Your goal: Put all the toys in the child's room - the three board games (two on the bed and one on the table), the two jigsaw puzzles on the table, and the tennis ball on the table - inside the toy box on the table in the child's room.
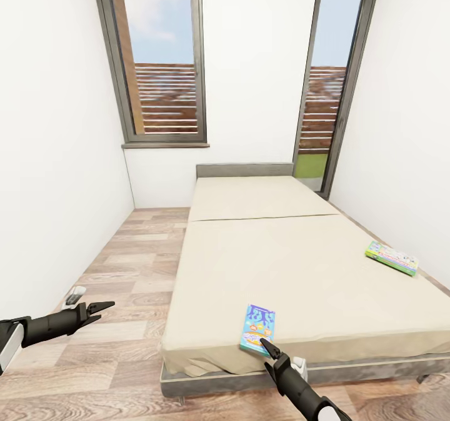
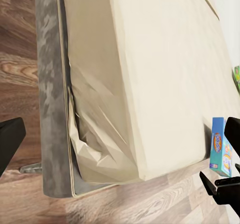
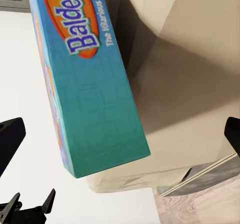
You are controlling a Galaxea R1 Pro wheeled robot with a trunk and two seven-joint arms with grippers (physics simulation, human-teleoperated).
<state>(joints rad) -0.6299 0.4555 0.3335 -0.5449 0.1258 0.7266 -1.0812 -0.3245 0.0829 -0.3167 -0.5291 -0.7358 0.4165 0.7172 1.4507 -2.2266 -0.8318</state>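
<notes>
Bright, even daylight from two windows [image 1: 165, 58] at 12 o'clock. Soft shadow under mattress [image 3: 200, 74] edge in right wrist view. No glare. Head view sharp, wide-angle stretch at edges; wrist views slightly soft.

A blue-purple board game [image 1: 258, 328] and a green-edged board game [image 1: 392, 258] lie on the plain beige bed [image 1: 294, 264].

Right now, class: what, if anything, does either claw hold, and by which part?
Nothing. The right claw is open at the blue game's near edge; the left claw hangs open over the floor.
</notes>
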